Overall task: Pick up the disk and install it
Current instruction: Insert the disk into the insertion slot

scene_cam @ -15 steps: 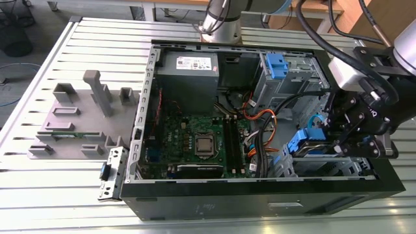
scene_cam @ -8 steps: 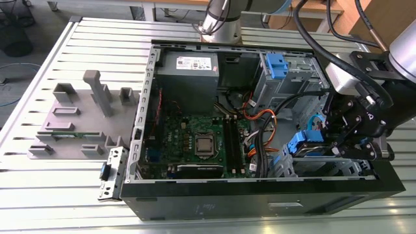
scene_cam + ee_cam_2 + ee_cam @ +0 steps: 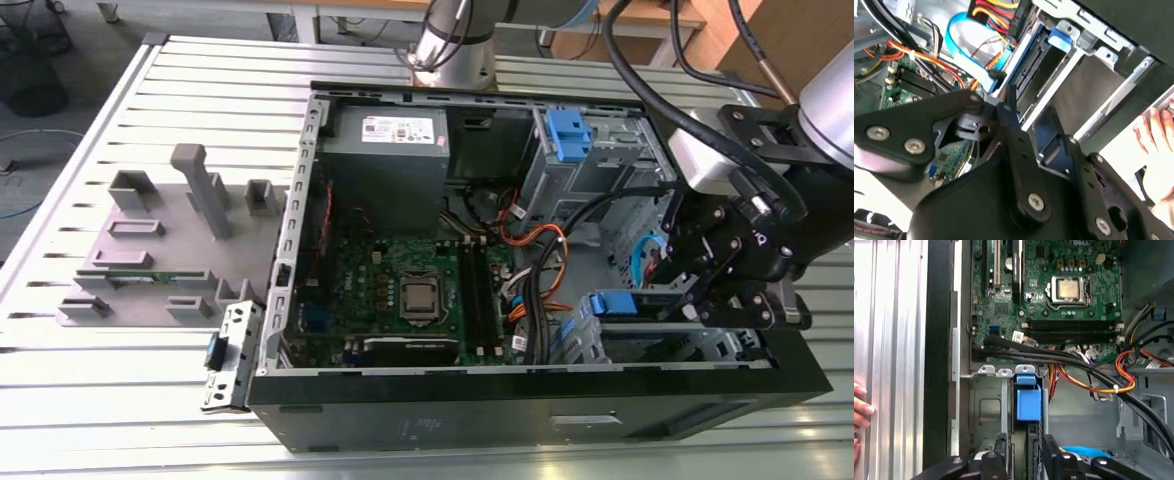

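Note:
The disk stands on edge in a slot of the metal drive cage at the front corner of the open computer case. Its blue carrier handle points toward the motherboard. My gripper reaches down over the cage at the exterior view's right. Its two black fingers press against the disk's two faces at the end away from the handle. In the second wrist view the disk runs into the cage from between the gripper's fingers.
Black, orange and blue cables cross just beside the cage. The motherboard and power supply fill the case's other half. A grey fixture lies on the slatted table. A person's hand rests outside the case wall.

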You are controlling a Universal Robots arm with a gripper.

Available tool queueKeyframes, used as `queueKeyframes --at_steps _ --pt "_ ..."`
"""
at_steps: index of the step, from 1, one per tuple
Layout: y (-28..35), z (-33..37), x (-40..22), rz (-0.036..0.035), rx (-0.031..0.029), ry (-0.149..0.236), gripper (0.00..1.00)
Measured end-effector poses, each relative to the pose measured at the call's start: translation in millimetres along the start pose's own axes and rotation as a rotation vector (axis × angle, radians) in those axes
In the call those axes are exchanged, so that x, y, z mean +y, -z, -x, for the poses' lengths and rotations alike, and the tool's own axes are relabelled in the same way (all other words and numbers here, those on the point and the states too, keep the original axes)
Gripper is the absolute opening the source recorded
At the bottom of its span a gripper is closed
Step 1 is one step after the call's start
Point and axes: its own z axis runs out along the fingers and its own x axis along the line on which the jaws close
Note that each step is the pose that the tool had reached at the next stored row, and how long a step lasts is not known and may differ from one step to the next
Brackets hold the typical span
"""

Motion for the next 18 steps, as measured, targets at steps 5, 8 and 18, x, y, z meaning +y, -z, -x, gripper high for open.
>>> queueKeyframes --at_steps 5,8,18 --pt "-0.7 0.0 0.3 -0.0036 -0.0031 0.004 0.42" --pt "-1.1 -0.1 1.2 -0.008 -0.0036 0.009 0.42" --pt "1.6 0.0 3.5 -0.0194 -0.0036 0.01 0.42"
